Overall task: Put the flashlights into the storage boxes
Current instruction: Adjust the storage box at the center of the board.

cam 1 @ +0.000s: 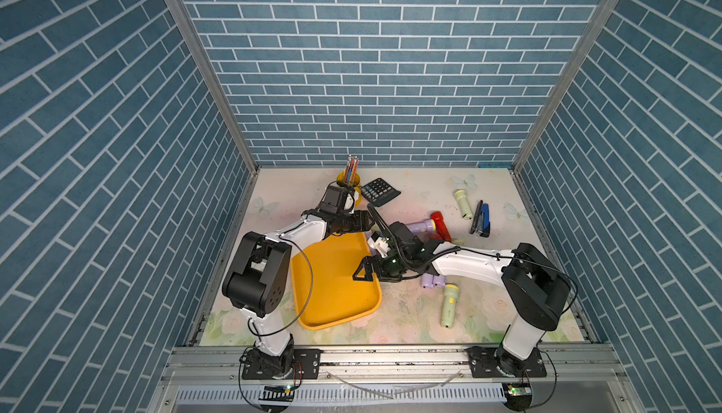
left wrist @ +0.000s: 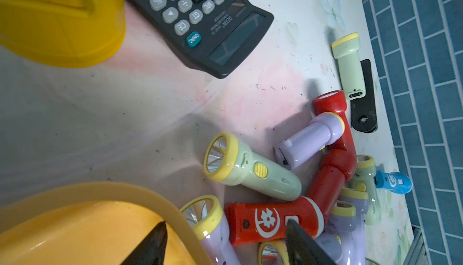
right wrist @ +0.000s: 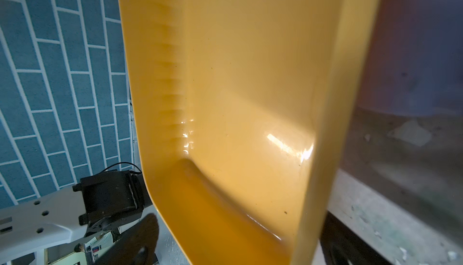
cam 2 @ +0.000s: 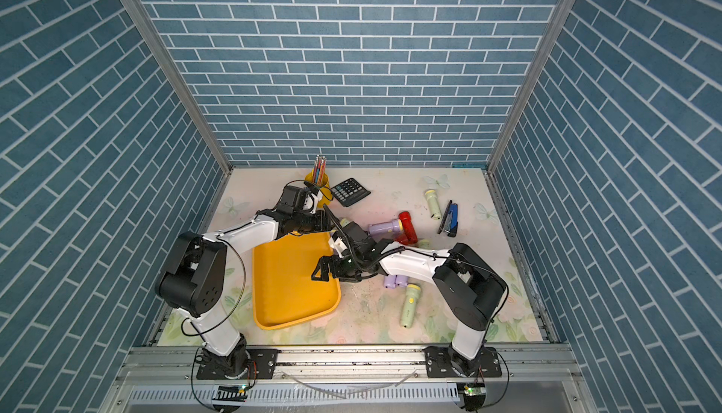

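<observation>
The orange-yellow storage box [cam 1: 332, 294] lies left of centre with nothing showing inside. Flashlights are piled at its far right corner: a pale green one [left wrist: 253, 168], a red one with a flower emblem [left wrist: 265, 222], a lilac one with a yellow head [left wrist: 208, 226] and a small blue one [left wrist: 393, 182]. My left gripper [left wrist: 225, 223] is open just above the lilac and red ones. One finger is over the box's corner, the other over the red body. My right gripper [cam 1: 363, 272] [right wrist: 238, 226] stands wide open over the box's right rim [right wrist: 333, 125]. Loose pale green flashlights [cam 1: 449, 305] [cam 1: 464, 204] lie apart.
A black calculator [cam 1: 379, 191] and a yellow pencil cup [cam 1: 349, 180] stand at the back. A blue-black stapler [cam 1: 481, 219] lies at the right by a green flashlight. Blue brick walls close in three sides. The two arms come close together by the pile.
</observation>
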